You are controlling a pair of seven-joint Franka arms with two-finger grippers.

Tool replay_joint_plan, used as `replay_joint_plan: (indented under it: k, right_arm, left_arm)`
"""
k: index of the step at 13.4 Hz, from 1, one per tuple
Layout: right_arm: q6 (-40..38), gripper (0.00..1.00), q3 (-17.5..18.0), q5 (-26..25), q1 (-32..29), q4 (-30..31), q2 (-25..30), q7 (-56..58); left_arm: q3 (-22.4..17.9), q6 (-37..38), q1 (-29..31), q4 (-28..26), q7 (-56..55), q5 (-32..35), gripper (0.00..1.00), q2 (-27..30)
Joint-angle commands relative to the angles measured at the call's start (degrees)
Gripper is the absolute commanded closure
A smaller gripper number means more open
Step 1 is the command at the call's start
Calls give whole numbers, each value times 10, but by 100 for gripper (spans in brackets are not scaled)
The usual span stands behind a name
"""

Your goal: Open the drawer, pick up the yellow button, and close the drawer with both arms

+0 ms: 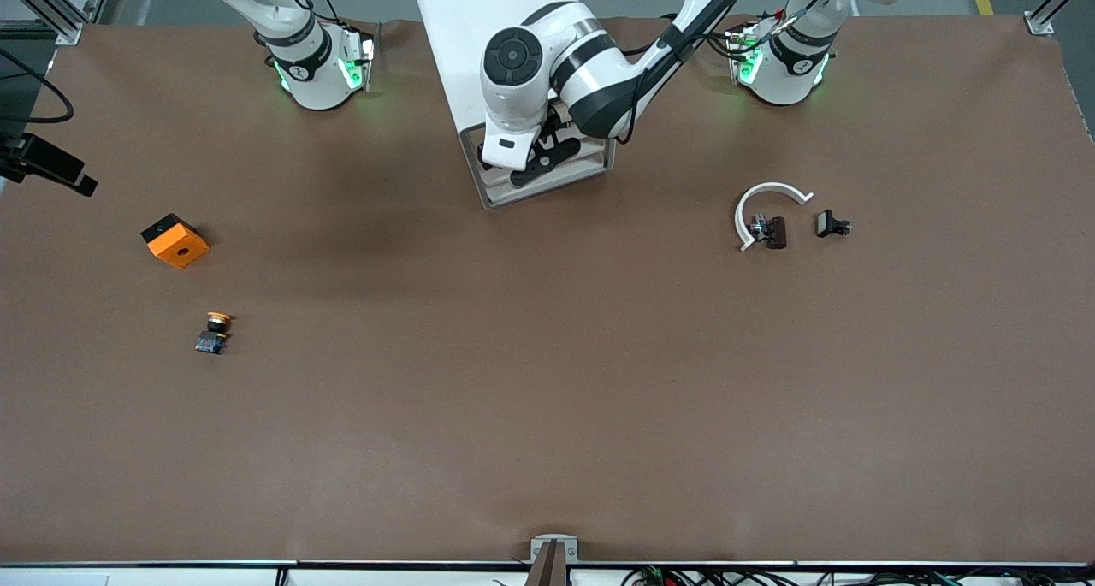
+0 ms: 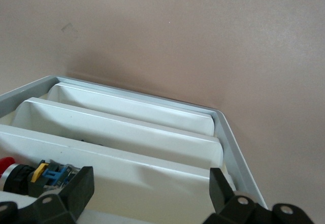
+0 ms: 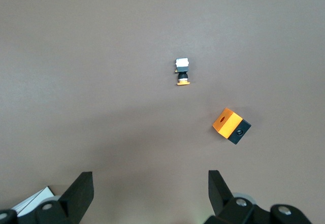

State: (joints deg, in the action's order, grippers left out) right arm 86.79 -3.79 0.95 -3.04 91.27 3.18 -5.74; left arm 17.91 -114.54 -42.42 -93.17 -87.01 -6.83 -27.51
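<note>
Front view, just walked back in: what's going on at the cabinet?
The left gripper is down at the cabinet, fingers open over the drawer, which stands open with small parts inside. The button already lies on the table toward the right arm's end, nearer the camera than the orange block. The right gripper waits open above the table, holding nothing.

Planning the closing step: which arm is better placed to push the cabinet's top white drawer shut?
Left. Its pincer hangs open at the top drawer of the white boxy cabinet. The right pincer, also open, is over the table by the tiny orange-capped button, away from the cabinet.
</note>
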Motion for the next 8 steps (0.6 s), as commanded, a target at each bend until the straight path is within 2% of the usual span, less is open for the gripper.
replay_joint_plan:
  k: [1, 4, 8]
  right_arm:
    - [-7, 0, 4, 7, -4, 13, 20, 12]
    - [-18, 0, 9, 5, -1, 1, 18, 12]
    - [-21, 0, 8, 5, -3, 2, 19, 29]
  left_arm:
    - [9, 12, 0, 4, -11, -15, 0, 2]
    - [5, 12, 14, 14, -1, -14, 0, 3]
    - [3, 12, 92, 37, 53, -13, 0, 5]
